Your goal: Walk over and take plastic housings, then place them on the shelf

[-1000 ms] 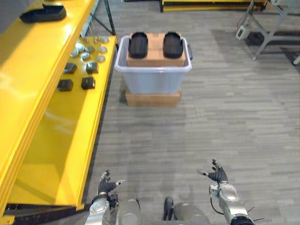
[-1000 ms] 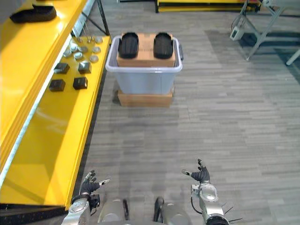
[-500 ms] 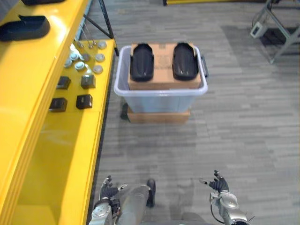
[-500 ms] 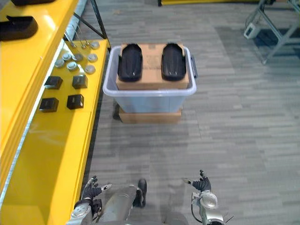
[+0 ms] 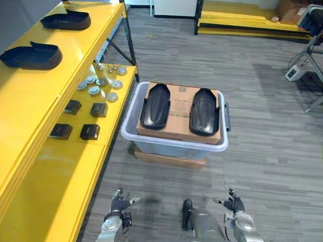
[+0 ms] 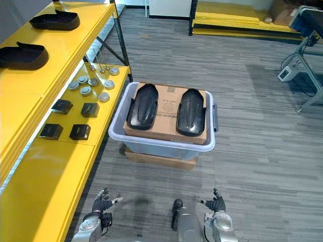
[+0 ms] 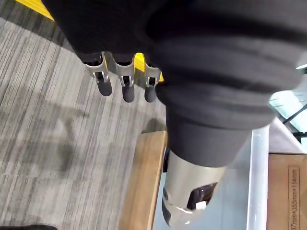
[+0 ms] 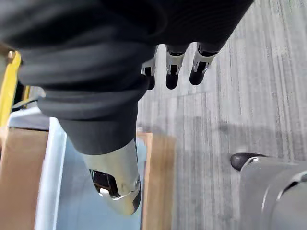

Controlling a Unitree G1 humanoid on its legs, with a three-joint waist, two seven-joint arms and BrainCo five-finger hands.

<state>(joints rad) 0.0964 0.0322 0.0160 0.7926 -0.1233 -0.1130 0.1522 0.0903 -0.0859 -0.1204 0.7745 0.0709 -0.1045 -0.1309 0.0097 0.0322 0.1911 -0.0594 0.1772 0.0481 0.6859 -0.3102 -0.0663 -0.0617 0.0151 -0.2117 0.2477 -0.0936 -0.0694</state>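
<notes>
Two black plastic housings (image 5: pixel 155 106) (image 5: pixel 204 111) lie side by side on a cardboard box (image 5: pixel 179 103) inside a pale grey tote (image 5: pixel 171 144), straight ahead on the floor. Two more black housings (image 5: pixel 31 54) (image 5: pixel 66 20) rest on the upper level of the yellow shelf (image 5: pixel 25 106) at the left. My left hand (image 5: pixel 120 205) and right hand (image 5: pixel 233 204) hang low near the bottom of the eye views, short of the tote. Both are open and hold nothing. In the wrist views the left hand's fingers (image 7: pixel 124 86) and the right hand's fingers (image 8: pixel 175 72) are straight over the floor.
The tote stands on a flat brown base (image 5: pixel 166 159). The shelf's lower level carries small black boxes (image 5: pixel 90 131) and silver discs (image 5: pixel 96 88). A low yellow rack (image 5: pixel 252 20) lies at the back, and a grey metal stand (image 5: pixel 313 75) is at the right.
The camera has moved forward: the tote and shelf sit lower and nearer in view, and a second shelf housing shows. Both hands stay low and open.
</notes>
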